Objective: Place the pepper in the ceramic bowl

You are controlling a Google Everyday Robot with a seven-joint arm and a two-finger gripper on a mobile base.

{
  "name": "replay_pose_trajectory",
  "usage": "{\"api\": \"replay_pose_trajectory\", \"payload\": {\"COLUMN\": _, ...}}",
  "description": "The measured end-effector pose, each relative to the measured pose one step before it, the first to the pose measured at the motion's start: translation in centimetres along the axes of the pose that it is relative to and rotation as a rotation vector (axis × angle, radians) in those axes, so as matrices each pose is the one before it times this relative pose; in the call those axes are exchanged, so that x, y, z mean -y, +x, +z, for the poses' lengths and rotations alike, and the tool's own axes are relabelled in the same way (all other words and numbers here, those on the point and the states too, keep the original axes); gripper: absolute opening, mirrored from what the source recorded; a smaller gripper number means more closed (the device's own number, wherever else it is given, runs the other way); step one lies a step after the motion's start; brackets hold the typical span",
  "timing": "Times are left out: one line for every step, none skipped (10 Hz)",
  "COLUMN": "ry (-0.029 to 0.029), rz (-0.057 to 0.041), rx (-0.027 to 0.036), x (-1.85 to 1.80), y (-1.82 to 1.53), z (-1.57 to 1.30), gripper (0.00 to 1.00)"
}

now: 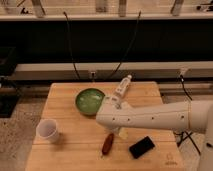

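Pepper point(107, 144): lying flat on the wooden surface point(65, 97), toward the near edge, just left of the black phone point(142, 146) and not touching it. Running with its long axis from near to far, leaning a little so that the far end is tipping right and the near end left. Showing no clear difference between the two ends, so cannot tell which one is tapering. Sitting well apart from the green bowl point(90, 100), with bare wood lying between them. Resting free, with nothing gripping it.

Claw point(125, 85): hovering over the middle of the surface, just beyond the pepper's far end, at the end of the white arm point(150, 117). Pointing almost straight down. Cannot tell whether released or clenched. Touching neither pepper nor bowl as far as can be seen. Sitting close to the pepper, with the thick arm link crossing in from the right and passing just beyond the pepper's far end.

Standing upright near the left edge: a white cup point(48, 131), apart from bowl and pepper alike.
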Motion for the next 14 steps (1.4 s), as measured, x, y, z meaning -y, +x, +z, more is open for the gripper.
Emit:
{"api": "replay_pose_trajectory", "payload": {"ry": -0.00181, "rz": -0.00651, "rx": 0.00284, "x": -0.457, "y": -0.309, "z": 0.502, "gripper": 0.8}}
{"api": "replay_pose_trajectory", "payload": {"ry": 0.00333, "rz": -0.00008, "rx": 0.00253, "x": -0.295, "y": -0.249, "z": 0.448, "gripper": 0.8}}
{"api": "replay_pose_trajectory", "payload": {"ry": 0.00436, "rz": 0.00009, "rx": 0.00108, "x": 0.113, "y": 0.087, "z": 0.08, "gripper": 0.8}}
{"api": "replay_pose_trajectory", "payload": {"ry": 0.00369, "rz": -0.00366, "rx": 0.00203, "x": 0.254, "y": 0.06, "z": 0.082, "gripper": 0.8}}
{"api": "replay_pose_trajectory", "payload": {"ry": 0.00431, "rz": 0.002, "rx": -0.00138, "x": 0.232, "y": 0.16, "z": -0.081, "gripper": 0.8}}
{"api": "replay_pose_trajectory", "payload": {"ry": 0.00028, "rz": -0.00018, "rx": 0.0002, "x": 0.099, "y": -0.013, "z": -0.033, "gripper": 0.8}}
{"api": "replay_pose_trajectory", "payload": {"ry": -0.00073, "rz": -0.00171, "rx": -0.00009, "x": -0.087, "y": -0.022, "z": 0.057, "gripper": 0.8}}
{"api": "replay_pose_trajectory", "payload": {"ry": 0.00215, "rz": 0.001, "rx": -0.00032, "x": -0.014, "y": 0.169, "z": -0.006, "gripper": 0.8}}
{"api": "replay_pose_trajectory", "payload": {"ry": 0.00448, "rz": -0.00084, "rx": 0.00194, "x": 0.108, "y": 0.069, "z": 0.021, "gripper": 0.8}}
{"api": "replay_pose_trajectory", "payload": {"ry": 0.00196, "rz": -0.00522, "rx": 0.00162, "x": 0.118, "y": 0.037, "z": 0.068, "gripper": 0.8}}
{"api": "replay_pose_trajectory", "payload": {"ry": 0.00042, "rz": -0.01276, "rx": 0.00204, "x": 0.092, "y": -0.109, "z": 0.183, "gripper": 0.8}}
{"api": "replay_pose_trajectory", "payload": {"ry": -0.00098, "rz": -0.0042, "rx": 0.00321, "x": -0.247, "y": -0.397, "z": 0.066, "gripper": 0.8}}
{"api": "replay_pose_trajectory", "payload": {"ry": 0.00157, "rz": 0.00091, "rx": 0.00012, "x": -0.179, "y": -0.151, "z": -0.028, "gripper": 0.8}}
{"api": "replay_pose_trajectory", "payload": {"ry": 0.00134, "rz": 0.00435, "rx": -0.0024, "x": -0.027, "y": 0.169, "z": -0.045, "gripper": 0.8}}
